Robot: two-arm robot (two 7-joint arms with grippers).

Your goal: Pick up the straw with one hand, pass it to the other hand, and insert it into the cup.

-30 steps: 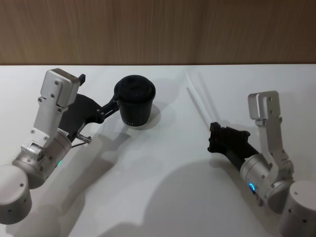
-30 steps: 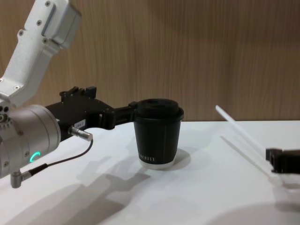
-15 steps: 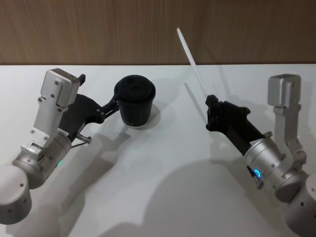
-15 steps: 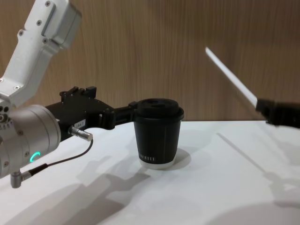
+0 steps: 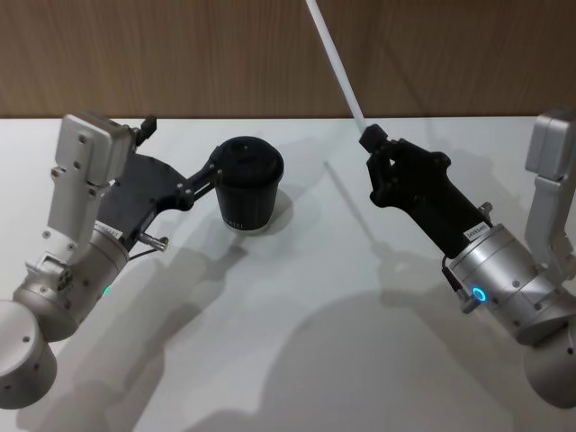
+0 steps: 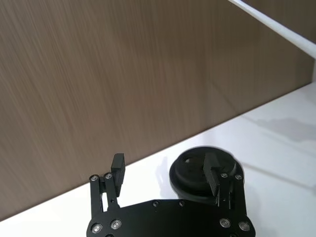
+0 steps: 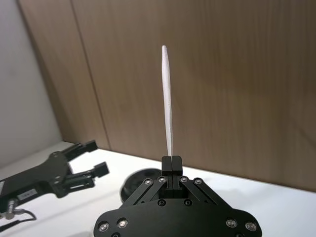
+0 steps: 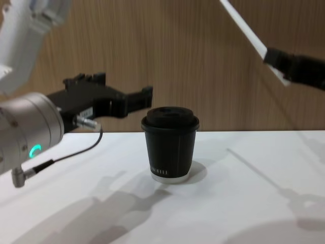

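- Right claw (image 5: pixel 367 137) clamped on the lower end of the straw (image 5: pixel 335 63), holding it tilted above the surface (image 5: pixel 297 315).
- Left claw (image 5: pixel 212 171) apart, hovering by the lid of the cup (image 5: pixel 247 193).

The cup (image 5: pixel 246 184) stands upright on the white table (image 5: pixel 297 360).

Black, screw-studded left gripper (image 6: pixel 164 166) and right gripper (image 7: pixel 172 160); silver arms (image 5: pixel 79 175).

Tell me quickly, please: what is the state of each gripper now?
Left gripper: open, holding nothing, beside the cup at lid height.
Right gripper: closed on the straw, up in the air.
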